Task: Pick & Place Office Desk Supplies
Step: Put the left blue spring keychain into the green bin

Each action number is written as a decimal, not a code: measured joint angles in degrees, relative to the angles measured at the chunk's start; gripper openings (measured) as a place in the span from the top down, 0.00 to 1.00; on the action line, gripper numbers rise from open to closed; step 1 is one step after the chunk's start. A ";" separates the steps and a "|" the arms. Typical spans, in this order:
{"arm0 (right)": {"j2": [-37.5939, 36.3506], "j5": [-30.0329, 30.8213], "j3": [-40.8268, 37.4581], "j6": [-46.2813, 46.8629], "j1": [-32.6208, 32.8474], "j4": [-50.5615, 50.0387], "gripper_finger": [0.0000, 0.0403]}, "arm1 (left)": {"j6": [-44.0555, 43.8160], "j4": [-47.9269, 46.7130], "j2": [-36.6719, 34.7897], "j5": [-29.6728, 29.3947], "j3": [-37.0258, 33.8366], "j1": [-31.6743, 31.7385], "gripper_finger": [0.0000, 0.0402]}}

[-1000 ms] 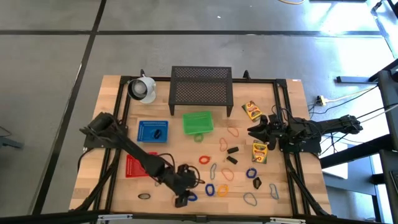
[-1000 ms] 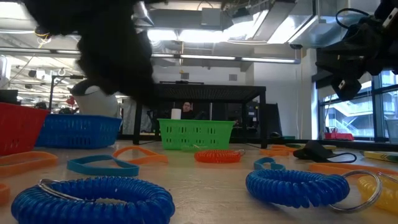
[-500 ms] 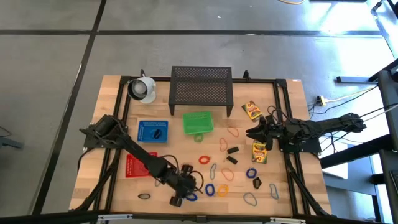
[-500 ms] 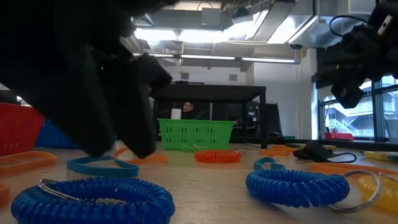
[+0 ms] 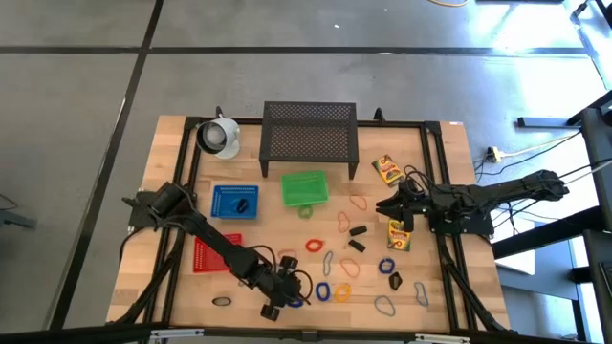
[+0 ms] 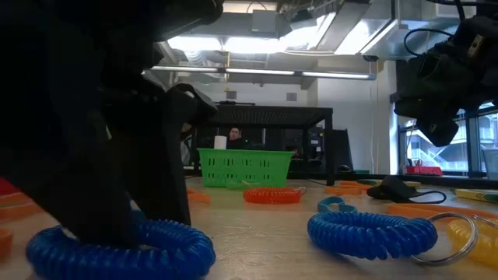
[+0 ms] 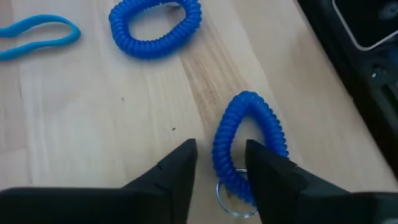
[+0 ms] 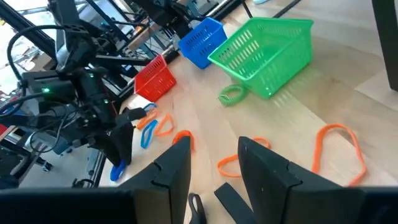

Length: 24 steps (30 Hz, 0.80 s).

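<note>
Judging by the scattered table (image 5: 182, 287), sorting has barely begun: the left gripper (image 7: 221, 171) is closing on a blue coil band (image 7: 249, 146), while the right gripper (image 5: 390, 206) hovers part-open and empty.

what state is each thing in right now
left end effector: down at the table's front edge, fingers around one side of a blue coil loop
right end effector: off the table, empty, fingers apart
second blue coil loop: flat, untouched
green basket: upright, nothing visible inside
blue basket: upright, one dark item inside
white cup: on its side
</note>
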 joint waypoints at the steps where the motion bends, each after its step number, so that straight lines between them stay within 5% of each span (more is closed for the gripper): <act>1: 0.37 0.00 0.00 0.12 0.00 -0.02 0.66 | 0.60 -0.58 0.01 -0.07 0.03 0.02 0.73; 7: 2.11 0.00 0.02 0.12 0.01 0.00 0.66 | -1.42 -2.17 -0.01 -0.47 -0.04 0.19 0.96; 15: 3.06 0.00 0.00 3.02 -0.01 0.00 0.66 | -1.16 -6.08 -0.37 -3.92 5.01 0.81 0.98; 24: 3.06 -0.20 0.00 10.01 0.01 0.01 0.66 | -2.08 -17.31 -7.02 -18.31 14.89 5.86 0.99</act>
